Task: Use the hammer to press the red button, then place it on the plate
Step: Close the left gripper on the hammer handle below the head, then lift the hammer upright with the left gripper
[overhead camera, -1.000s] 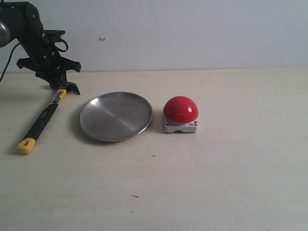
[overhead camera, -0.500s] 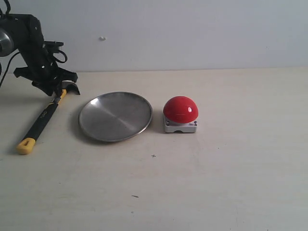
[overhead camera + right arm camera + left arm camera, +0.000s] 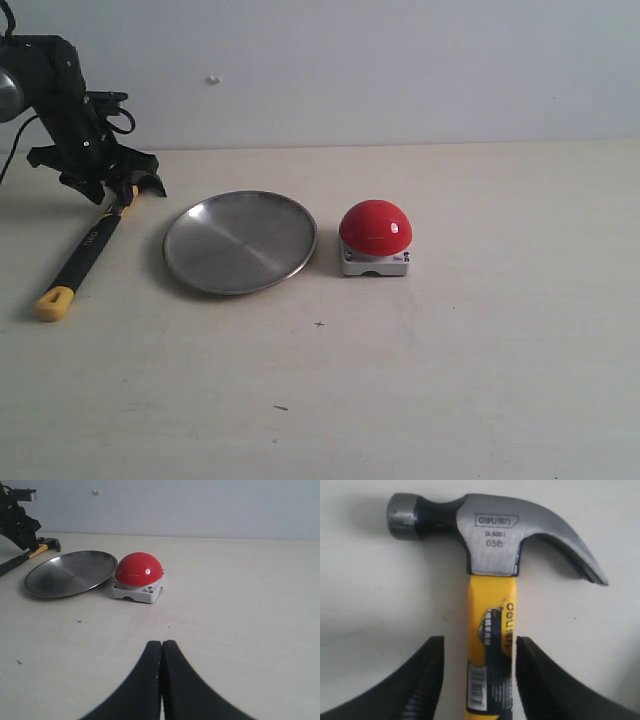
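Two black fingers (image 3: pixel 420 680) of the left gripper (image 3: pixel 477 645) stand spread on either side of the hammer's (image 3: pixel 85 250) yellow neck. We see a gap on one side, and the other finger sits right at the neck's edge. The hammer lies flat on the table (image 3: pixel 480 380), left of the plate (image 3: pixel 240 242) and apart from its rim, with its head toward the back wall. The red button (image 3: pixel 375 227) stands just beside the plate's opposite rim, not touching it. We see wide bare tabletop in front of and to the right of the button. The right gripper (image 3: pixel 161 650) has its fingers pressed together, holding nothing.
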Available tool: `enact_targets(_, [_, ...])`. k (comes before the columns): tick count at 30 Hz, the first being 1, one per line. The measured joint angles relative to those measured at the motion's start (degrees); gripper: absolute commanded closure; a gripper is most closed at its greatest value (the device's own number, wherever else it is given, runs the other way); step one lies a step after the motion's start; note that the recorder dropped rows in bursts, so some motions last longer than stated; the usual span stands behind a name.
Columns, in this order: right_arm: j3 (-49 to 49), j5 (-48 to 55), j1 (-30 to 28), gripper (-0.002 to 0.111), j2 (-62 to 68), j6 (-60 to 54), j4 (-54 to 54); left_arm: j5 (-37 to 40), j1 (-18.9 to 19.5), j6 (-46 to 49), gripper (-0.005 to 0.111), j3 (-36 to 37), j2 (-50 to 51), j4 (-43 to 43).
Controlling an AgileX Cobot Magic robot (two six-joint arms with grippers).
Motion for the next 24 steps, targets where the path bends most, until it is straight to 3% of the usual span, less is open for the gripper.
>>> enact_targets(3, [0.0,0.0,0.0,0.108,0.0,0.0,0.0,-0.21,0.0,0.24,0.061,0.0,0.25,-0.3])
enact_targets(12, [0.0,0.0,0.0,0.108,0.0,0.0,0.0,-1.58,0.0,0.44,0.059,-0.34,2.08,-0.69])
enact_targets(16, [0.0,0.0,0.0,0.108,0.0,0.0,0.0,-1.92,0.0,0.44,0.083,-0.34,2.06,-0.69])
enact_targets(18, [0.0,0.0,0.0,0.108,0.0,0.0,0.0,-2.05,0.0,0.44,0.105,-0.34,2.06,-0.94])
enact_targets(24, [0.0,0.0,0.0,0.108,0.0,0.0,0.0,-2.15,0.0,0.44,0.107,-0.34,2.06,-0.94])
